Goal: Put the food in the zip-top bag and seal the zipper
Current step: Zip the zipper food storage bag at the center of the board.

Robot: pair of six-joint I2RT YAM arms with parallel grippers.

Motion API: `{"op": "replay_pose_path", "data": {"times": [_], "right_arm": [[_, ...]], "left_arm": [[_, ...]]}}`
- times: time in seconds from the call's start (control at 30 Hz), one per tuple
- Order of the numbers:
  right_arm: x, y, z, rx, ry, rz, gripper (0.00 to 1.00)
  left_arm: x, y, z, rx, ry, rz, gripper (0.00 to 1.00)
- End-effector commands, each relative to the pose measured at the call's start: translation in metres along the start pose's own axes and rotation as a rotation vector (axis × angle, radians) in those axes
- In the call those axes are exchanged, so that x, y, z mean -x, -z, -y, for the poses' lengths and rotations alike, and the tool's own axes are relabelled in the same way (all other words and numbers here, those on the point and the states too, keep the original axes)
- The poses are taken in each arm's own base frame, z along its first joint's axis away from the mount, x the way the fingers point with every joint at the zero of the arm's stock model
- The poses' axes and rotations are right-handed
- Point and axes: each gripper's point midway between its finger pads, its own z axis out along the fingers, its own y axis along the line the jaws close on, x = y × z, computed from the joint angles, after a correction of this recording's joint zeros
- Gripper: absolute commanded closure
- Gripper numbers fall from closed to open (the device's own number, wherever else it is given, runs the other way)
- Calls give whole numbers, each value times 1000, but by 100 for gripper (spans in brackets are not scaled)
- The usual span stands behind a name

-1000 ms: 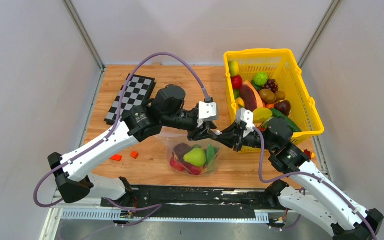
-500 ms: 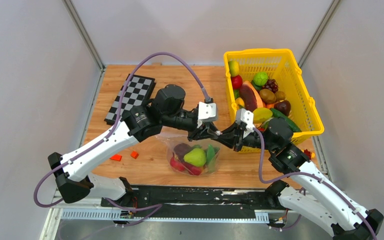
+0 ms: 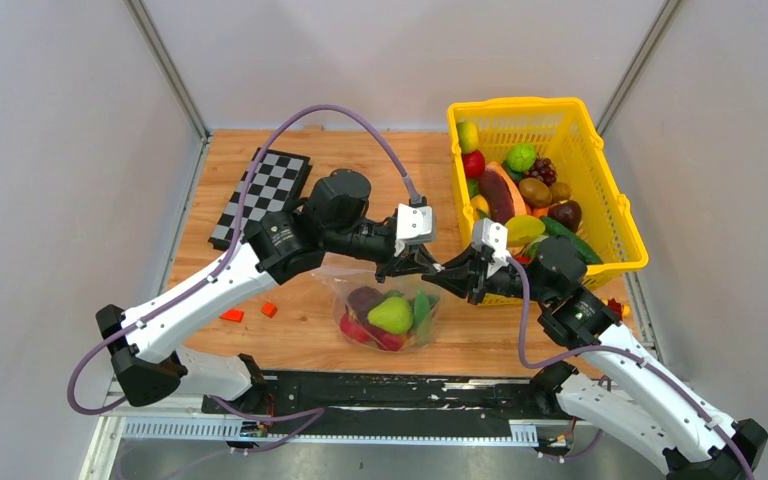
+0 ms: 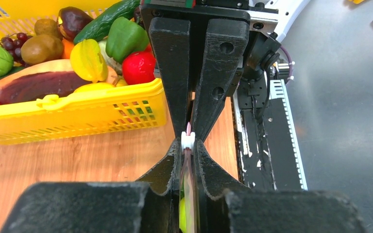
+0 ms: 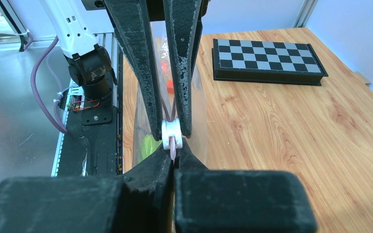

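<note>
The zip-top bag (image 3: 405, 335) lies at the table's near middle, holding food: a green pear (image 3: 392, 313), red apples (image 3: 355, 328), a dark purple fruit (image 3: 364, 298) and a long green piece (image 3: 421, 308). Both grippers meet tip to tip above its mouth edge. My left gripper (image 3: 422, 264) (image 4: 188, 145) is shut on the pinkish zipper (image 4: 189, 167), its tips against a small white slider (image 4: 188, 140). Facing it, my right gripper (image 3: 448, 271) (image 5: 175, 153) is shut on the zipper (image 5: 174, 145) just past that slider (image 5: 172, 131). The bag's film hangs below both.
A yellow mesh basket (image 3: 615, 215) full of toy fruit stands at the back right, close behind the right arm. A folded chessboard (image 3: 265, 190) lies at the back left. Two small orange-red blocks (image 3: 231, 315) (image 3: 269, 309) sit near the left arm.
The left gripper's jaws have closed in on the zipper. Both arms and the bag have hardly moved.
</note>
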Motion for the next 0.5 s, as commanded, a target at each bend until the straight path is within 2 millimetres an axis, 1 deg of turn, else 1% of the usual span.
{"op": "replay_pose_path", "data": {"times": [0.0,0.17,0.33,0.47], "right_arm": [[10,1,2,-11,39,38,100],[11,4,5,-43,44,46,100],[11,6,8,-71,48,57,100],[11,6,10,-84,40,61,100]], "left_arm": [[8,5,6,-15,-28,31,92],[-1,10,4,25,-22,5,95],[-10,19,3,73,-20,-10,95],[-13,27,2,107,-24,-15,95]]}}
